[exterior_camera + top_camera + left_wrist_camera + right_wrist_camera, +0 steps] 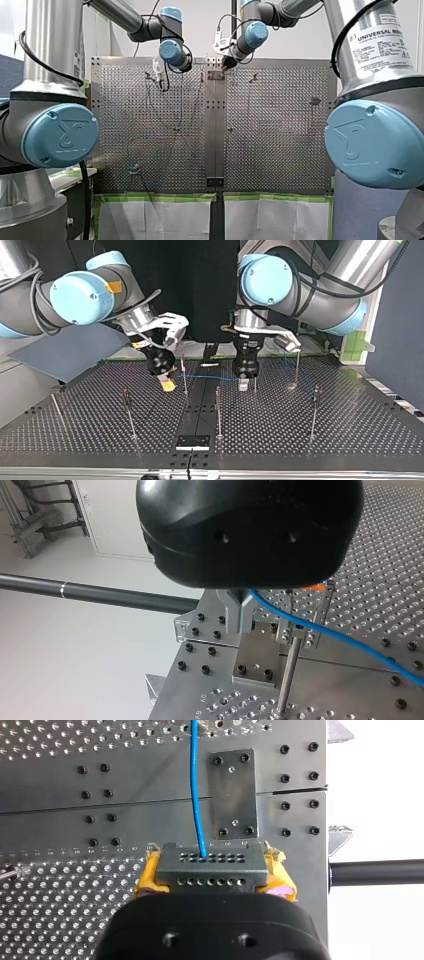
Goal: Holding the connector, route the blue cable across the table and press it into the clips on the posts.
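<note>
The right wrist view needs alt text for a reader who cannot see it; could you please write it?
My right gripper, with yellow pads, clamps a grey connector with rows of small holes. A blue cable leaves the connector and runs straight ahead over the perforated metal table, beside a small bolted plate.

left gripper [243,385]: fingers closed, pointing down | right gripper [212,870]: fingers closed, tilted

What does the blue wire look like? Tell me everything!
The blue cable is thin, smooth and pulled fairly straight. One end plugs into the grey connector, pinched by my right gripper between its yellow pads. It stretches above the table to my left gripper, whose metal fingers pinch it.
</note>
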